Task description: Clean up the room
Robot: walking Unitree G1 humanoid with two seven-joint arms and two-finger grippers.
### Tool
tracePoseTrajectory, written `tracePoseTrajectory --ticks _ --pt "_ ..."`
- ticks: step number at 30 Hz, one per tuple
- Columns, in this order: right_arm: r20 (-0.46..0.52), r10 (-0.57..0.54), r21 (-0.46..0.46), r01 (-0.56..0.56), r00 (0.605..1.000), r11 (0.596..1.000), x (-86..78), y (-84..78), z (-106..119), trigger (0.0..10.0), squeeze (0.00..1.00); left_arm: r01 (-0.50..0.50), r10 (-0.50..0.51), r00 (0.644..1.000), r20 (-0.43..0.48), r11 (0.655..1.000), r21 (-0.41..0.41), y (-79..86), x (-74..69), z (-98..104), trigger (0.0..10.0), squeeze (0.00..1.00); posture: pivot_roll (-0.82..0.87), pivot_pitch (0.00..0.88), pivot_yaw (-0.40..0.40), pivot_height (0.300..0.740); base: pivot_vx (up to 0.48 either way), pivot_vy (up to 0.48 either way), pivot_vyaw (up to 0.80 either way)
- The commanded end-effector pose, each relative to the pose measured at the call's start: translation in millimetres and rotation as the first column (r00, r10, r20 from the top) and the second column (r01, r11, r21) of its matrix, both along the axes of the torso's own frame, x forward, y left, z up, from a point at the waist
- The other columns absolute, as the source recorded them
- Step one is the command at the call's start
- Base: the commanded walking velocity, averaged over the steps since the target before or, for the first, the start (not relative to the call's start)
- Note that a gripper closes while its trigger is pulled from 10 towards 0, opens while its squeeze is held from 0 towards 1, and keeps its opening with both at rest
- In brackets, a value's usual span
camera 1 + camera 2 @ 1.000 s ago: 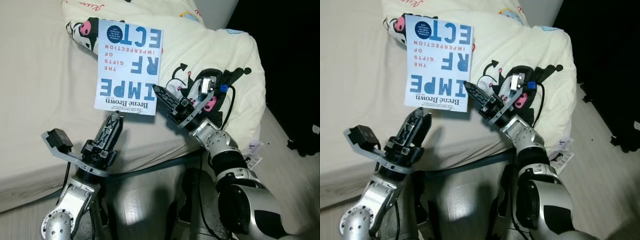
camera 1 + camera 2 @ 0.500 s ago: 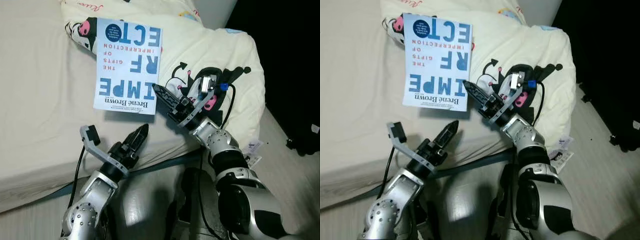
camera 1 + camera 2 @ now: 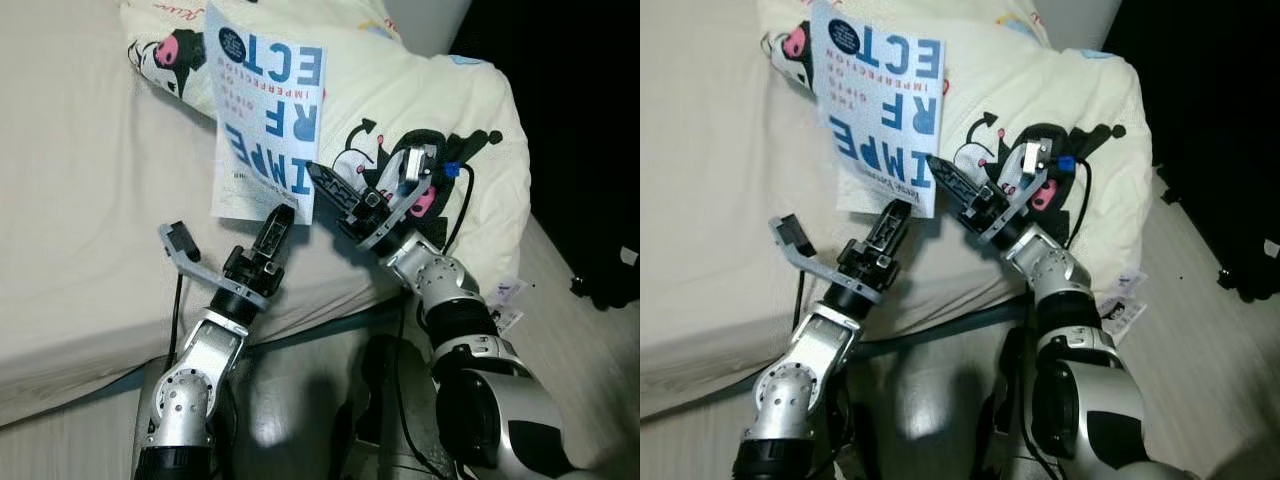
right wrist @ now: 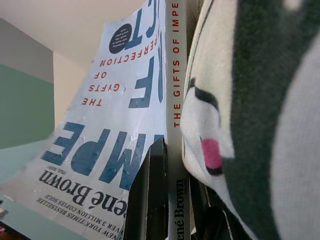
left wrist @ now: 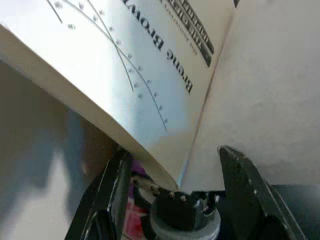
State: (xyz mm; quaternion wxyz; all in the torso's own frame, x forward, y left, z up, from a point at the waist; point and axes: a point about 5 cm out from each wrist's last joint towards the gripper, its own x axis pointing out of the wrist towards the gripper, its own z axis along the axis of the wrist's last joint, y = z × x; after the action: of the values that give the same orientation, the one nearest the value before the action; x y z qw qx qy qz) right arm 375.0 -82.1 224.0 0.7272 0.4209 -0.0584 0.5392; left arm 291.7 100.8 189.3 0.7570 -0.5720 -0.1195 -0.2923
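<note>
Tilted book [image 3: 885,95] on bed [image 3: 710,200], right gripper holding its spine edge, left gripper at its lower edge

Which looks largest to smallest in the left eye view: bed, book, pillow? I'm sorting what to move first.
1. bed, running past the frame edge.
2. pillow, cream with cartoon prints.
3. book, blue cover, curled open, showing the page beneath.

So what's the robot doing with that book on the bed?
It is holding a light blue paperback book over the cream bed and opening its cover. The right tool pinches the book at its spine edge beside the cartoon-print pillow, and the left tool is tucked under its lower edge, with the front cover coming open.
</note>
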Motion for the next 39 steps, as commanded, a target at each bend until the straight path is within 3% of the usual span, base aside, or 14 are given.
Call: tracePoseTrajectory --ticks 1,9,15,17,25,30,33,35,39 --pt "0.04 0.134 0.001 -0.134 0.99 0.991 -9.3 21.7 1 0.0 0.0 0.065 -0.064 0.998 0.012 0.97 -0.233 -29.6 -12.4 0 10.0 0.0 0.09 0.374 -0.082 0.52 0.0 0.0 0.0" --pt "0.038 0.131 0.0 -0.132 0.991 0.991 -9.6 21.5 1 0.0 0.0 0.11 -0.095 0.993 0.072 0.964 -0.244 -28.5 -17.0 5 10.0 0.0 0.08 0.38 -0.079 0.52 0.0 0.0 0.0" --pt "0.038 0.124 0.005 -0.124 0.992 0.992 -8.8 20.0 3 0.0 0.0 0.098 -0.087 0.994 0.059 0.968 -0.229 -16.4 -23.6 -7 10.0 0.0 0.08 0.38 -0.081 0.52 0.0 0.0 0.0" --pt "0.037 0.12 0.008 -0.121 0.992 0.993 -8.2 19.6 3 0.0 0.0 0.063 -0.05 0.996 0.069 0.974 -0.215 -3.7 -27.4 -12 10.0 0.0 0.09 0.381 -0.085 0.52 0.0 0.0 0.0" --pt "0.03 0.116 0.015 -0.117 0.993 0.993 -7.6 19.9 3 0.0 0.0 0.069 -0.036 0.986 0.162 0.977 -0.203 6.6 -33.9 -1 10.0 0.0 0.09 0.382 -0.089 0.52 0.0 0.0 0.0" --pt "0.031 0.132 0.017 -0.132 0.991 0.991 -9.0 22.6 3 0.0 0.0 0.036 -0.008 0.988 0.153 0.983 -0.178 8.8 -29.9 1 10.0 0.0 0.09 0.382 -0.089 0.52 0.0 0.0 0.0" --pt "0.042 0.174 0.011 -0.175 0.984 0.985 -13.4 26.0 2 0.0 0.0 -0.04 0.054 0.994 0.092 0.988 -0.15 7.0 -16.7 3 10.0 0.0 0.09 0.383 -0.088 0.52 0.0 0.0 0.0" --pt "0.042 0.174 0.011 -0.175 0.984 0.985 -13.4 26.0 2 0.0 0.0 -0.04 0.054 0.994 0.092 0.988 -0.15 7.0 -16.7 3 10.0 0.0 0.09 0.383 -0.088 0.52 0.0 0.0 0.0" --pt "0.056 0.219 0.0 -0.219 0.974 0.976 -19.2 29.4 1 0.0 0.0 -0.045 0.048 0.998 0.037 0.996 -0.081 -7.1 -2.5 1 10.0 0.0 0.08 0.385 -0.08 0.52 0.0 0.0 0.0"
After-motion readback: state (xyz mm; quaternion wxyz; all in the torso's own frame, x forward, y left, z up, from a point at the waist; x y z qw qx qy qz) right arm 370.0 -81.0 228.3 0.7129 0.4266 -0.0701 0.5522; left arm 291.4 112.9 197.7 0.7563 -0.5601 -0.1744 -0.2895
